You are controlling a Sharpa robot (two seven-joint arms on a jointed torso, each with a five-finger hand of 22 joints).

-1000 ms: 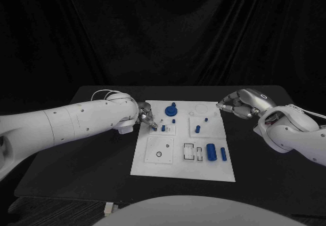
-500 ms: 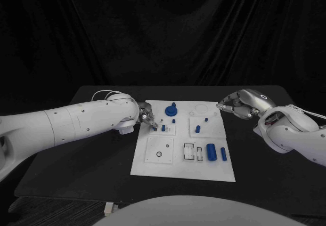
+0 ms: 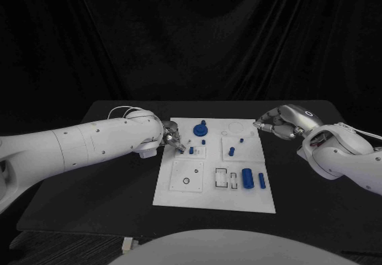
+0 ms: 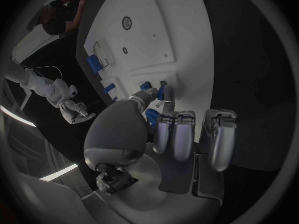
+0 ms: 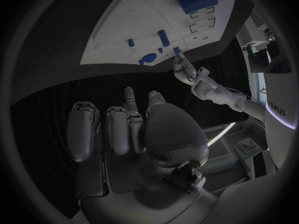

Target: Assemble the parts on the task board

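The black table (image 3: pixel 104 182) carried the white task board (image 3: pixel 215 196) at its middle. The left hand (image 3: pixel 174 139) hung over the board's left edge, thumb and a finger pinching a small blue peg (image 4: pixel 161 92). The right hand (image 3: pixel 275 123) hovered by the far right corner, fingers curled on nothing. Eight other blue parts lay on the board, the largest a thick cylinder (image 3: pixel 201 130).

Task board (image 3: pixel 213 193) lying in the middle of the table (image 3: pixel 88 187), with parts (image 3: pixel 248 178) on its near right and far middle. Left hand (image 3: pixel 173 139) at the board's far left edge; right hand (image 3: pixel 275 124) just off its far right corner.
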